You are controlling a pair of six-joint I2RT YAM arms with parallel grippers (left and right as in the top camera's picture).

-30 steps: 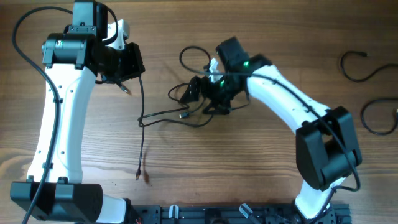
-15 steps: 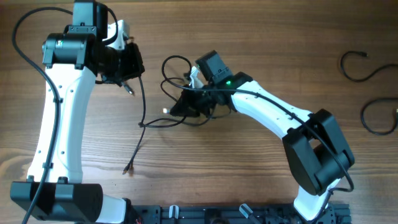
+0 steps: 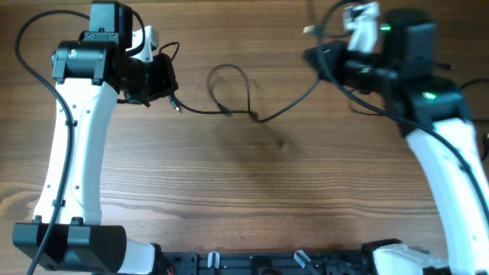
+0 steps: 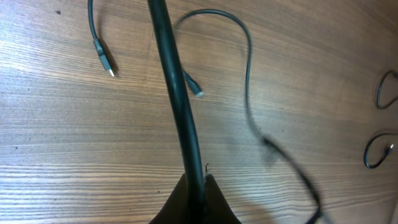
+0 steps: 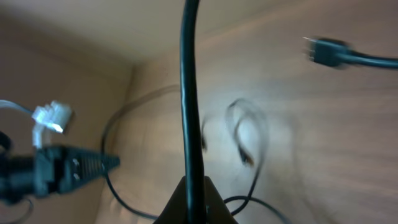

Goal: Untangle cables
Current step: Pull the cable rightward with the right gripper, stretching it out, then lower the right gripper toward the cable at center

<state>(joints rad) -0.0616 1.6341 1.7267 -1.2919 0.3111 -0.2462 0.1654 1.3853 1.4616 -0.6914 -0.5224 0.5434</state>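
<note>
the pulling-apart step looks to be in hand: the left gripper [image 4: 195, 184] and right gripper [image 5: 194, 186] are each clamped on a black cable [image 3: 284, 107] strung between them across the far side of the table [image 3: 229, 191], with a loop [image 3: 229, 85] and small snag [image 3: 255, 117] left of middle. next probably calls for gently spreading wider to draw the loop out. no containers show.
</note>
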